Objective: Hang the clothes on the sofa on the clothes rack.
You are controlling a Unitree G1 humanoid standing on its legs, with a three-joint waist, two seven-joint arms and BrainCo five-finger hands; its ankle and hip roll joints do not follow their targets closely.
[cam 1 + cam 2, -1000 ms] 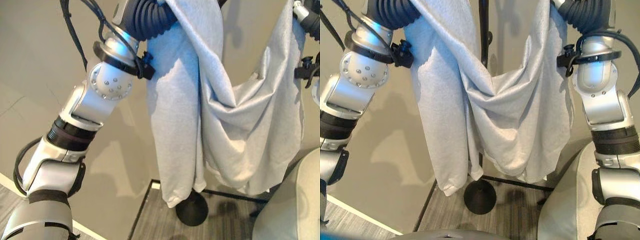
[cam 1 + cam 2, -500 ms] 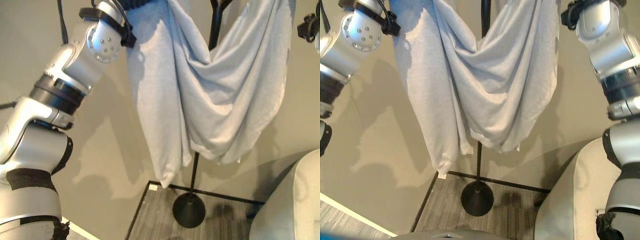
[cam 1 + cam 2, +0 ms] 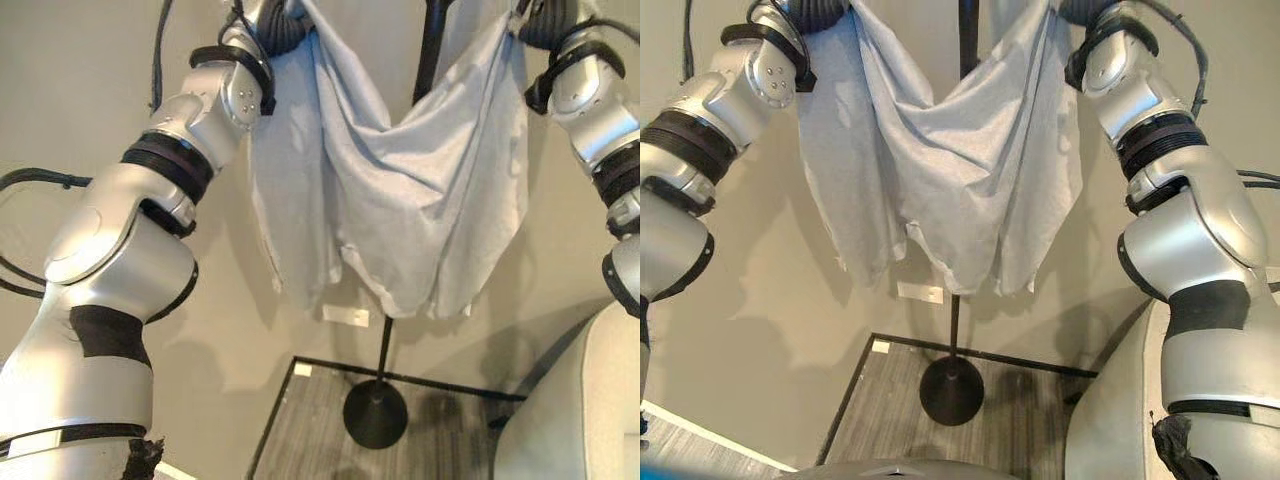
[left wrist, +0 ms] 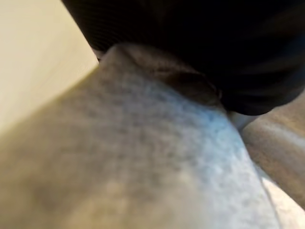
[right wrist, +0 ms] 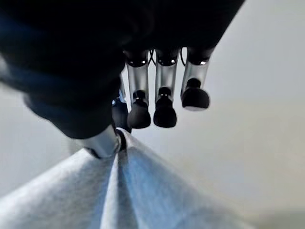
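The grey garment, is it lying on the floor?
No, the grey garment hangs in the air between the raised arms, well above the rack's round base.

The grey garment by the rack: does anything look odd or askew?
The grey garment is not spread flat: it sags in a bunched fold in front of the rack pole, held high on both sides. The right hand pinches one gathered edge.

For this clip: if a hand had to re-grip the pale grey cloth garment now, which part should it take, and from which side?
Probably an upper corner, from above. The pale grey cloth garment is stretched between the raised arms and sags in a deep fold in front of the black rack pole. The right hand pinches one bunched corner, where the cloth gathers to a narrow, grippable point. The loose lower hem would likely slip.
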